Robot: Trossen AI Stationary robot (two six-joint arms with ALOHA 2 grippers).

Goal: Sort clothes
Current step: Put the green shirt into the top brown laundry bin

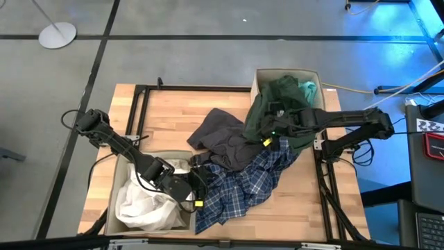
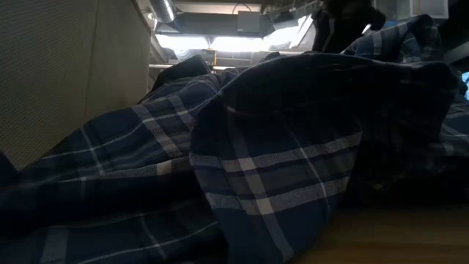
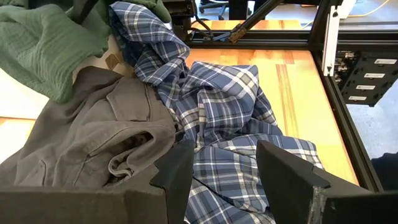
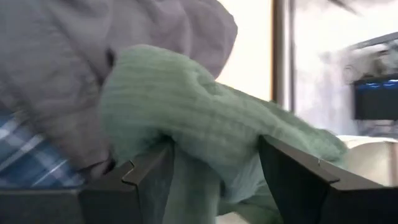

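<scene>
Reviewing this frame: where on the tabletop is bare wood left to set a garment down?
Bare wood lies behind the left bin, left of the dark grey garment, and at the front right beyond the plaid shirt. The middle is crowded: the pile runs from the left gripper up to the right bin.

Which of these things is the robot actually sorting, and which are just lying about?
Being sorted:
- white clothes, in the left bin
- plaid shirt
- grey garment
- green garment, between the right end effector's open fingers
- teal garment, in the right bin

Just lying about:
- floor stand
- yellow cable
</scene>
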